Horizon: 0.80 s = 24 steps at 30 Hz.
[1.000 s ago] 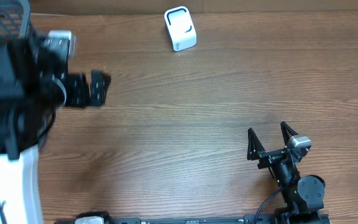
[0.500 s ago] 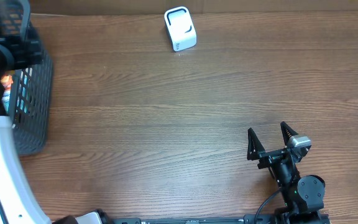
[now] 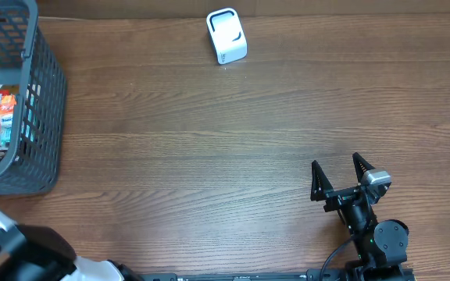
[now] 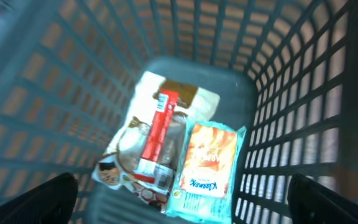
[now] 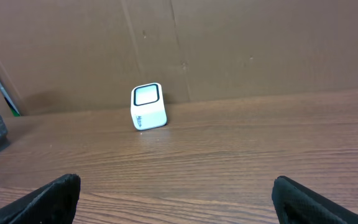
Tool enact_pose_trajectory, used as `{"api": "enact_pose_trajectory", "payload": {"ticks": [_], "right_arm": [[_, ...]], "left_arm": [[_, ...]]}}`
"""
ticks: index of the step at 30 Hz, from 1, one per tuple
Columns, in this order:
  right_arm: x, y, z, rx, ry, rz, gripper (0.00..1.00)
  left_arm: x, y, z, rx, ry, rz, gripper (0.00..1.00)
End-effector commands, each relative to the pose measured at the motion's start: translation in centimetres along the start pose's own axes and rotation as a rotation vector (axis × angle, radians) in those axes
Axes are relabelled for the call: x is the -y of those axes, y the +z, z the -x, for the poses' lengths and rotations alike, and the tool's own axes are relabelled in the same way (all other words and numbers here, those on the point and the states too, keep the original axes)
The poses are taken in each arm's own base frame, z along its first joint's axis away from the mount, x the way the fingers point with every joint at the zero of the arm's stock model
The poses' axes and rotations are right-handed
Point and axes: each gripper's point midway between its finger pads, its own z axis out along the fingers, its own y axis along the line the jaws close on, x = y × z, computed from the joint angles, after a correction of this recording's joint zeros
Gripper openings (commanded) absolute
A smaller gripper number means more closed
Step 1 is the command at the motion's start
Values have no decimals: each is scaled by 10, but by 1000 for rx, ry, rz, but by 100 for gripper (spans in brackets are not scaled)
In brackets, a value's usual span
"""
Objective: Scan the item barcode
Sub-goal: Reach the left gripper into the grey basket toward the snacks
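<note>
At the far left corner of the worktop (image 3: 209,140) stood a grey mesh basket (image 3: 49,86), partly cut off by the edge of the overhead view. The left tool (image 4: 185,202) hung over its mouth looking down. Its two dark fingertips (image 4: 48,199) sat at the lower corners of the wrist view, jaws wide apart with nothing between them. On the basket's floor the items lay in a loose heap: a white and brown packet (image 4: 185,96) lowest, a red and white bar wrapper (image 4: 157,137) across it, and an orange tissue pack (image 4: 209,163) with a teal border touching the wrapper on its right. The view was too blurred to make out a barcode. Further right, at the far edge near the middle, sat the small white scanner (image 3: 226,36), well apart from the basket, with a brown cardboard wall (image 5: 260,43) behind it. By the near right corner rested the right tool (image 3: 339,176), jaws fully spread and empty, pointing toward the far edge.
</note>
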Motion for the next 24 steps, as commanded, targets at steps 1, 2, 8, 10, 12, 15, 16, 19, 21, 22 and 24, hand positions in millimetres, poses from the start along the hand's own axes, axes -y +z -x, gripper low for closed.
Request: {"api": "enact_pose_trajectory", "payload": {"ticks": [1,2,8,10,12,15,16,19,21,22,24], "right_arm": [[3,0,-3,-1,4,-12,100],[3,0,-3,-1,4,-12,100],[3,0,-3,-1,4,-12,100],[3,0,-3,-1,4,-12,100],[3,0,-3,-1,4,-12,100],[3,0,-3,-1,4,-12,100],[3,0,-3,-1,3,-12,100],[3,0,-3,-1,4,-12,100],[3,0,-3,-1,4,-12,100],[3,0,-3,-1,4,-12,100],[3,0,-3,-1,4,-12,100]], "left_arm": [[8,29,-8,-29,64,-108,100],[8,35,-11,-44,59,-114,100],[8,76,-38,-141,48,-162,100],[13,88,-47,-166,58,-206,100],[17,97,-56,-191,51,-239,100],[22,114,-73,-250,39,-268,100],[26,121,-79,-272,40,-283,100],[36,129,-86,-300,56,-306,100],[42,133,-89,-321,72,-310,100],[43,135,-92,-338,83,-294,100],[41,139,-98,-368,105,-255,100]]}}
